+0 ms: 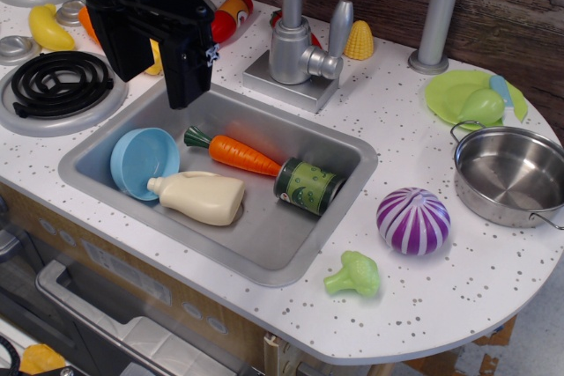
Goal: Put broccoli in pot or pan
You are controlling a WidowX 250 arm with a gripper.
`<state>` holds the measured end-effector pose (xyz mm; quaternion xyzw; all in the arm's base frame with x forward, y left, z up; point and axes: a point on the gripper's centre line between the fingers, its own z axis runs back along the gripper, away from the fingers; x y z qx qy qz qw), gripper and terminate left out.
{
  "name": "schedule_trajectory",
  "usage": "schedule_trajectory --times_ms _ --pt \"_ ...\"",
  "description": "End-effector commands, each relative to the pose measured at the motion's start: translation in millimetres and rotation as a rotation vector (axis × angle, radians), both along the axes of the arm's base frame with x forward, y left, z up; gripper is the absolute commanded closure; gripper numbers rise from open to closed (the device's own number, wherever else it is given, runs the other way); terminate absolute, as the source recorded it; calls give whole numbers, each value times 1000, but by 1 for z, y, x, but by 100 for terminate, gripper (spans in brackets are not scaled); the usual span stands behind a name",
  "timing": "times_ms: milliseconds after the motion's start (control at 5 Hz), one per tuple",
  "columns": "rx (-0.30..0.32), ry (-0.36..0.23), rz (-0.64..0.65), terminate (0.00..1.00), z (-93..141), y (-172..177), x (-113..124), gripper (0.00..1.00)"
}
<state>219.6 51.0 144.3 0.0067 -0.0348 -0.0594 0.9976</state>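
I see gripper (187,85) above sink (304,248) far-left rim, can't tell jaw state | broccoli (353,275) on counter by sink near-right corner | steel pot (509,174) right of sink, well apart

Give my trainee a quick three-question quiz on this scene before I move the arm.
1. True or false: the broccoli is already inside the pot.
2. What lies between the broccoli and the pot? A) purple striped ball B) carrot C) blue bowl
3. Fill in: the tool hangs over the sink's ____ edge, near the stove.

Key: 1 false; 2 A; 3 left.
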Motion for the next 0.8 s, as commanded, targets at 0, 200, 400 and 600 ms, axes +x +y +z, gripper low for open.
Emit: schedule_trajectory --times_ms 0,200,400,600 --pt "0 0 0 0 0 0 0 0" --pt "-47 -4 10 0 -15 -38 -6 0" --pt "-54 -15 23 0 -22 -75 -6 0" --pt "-54 -47 50 0 -32 -108 -3 0"
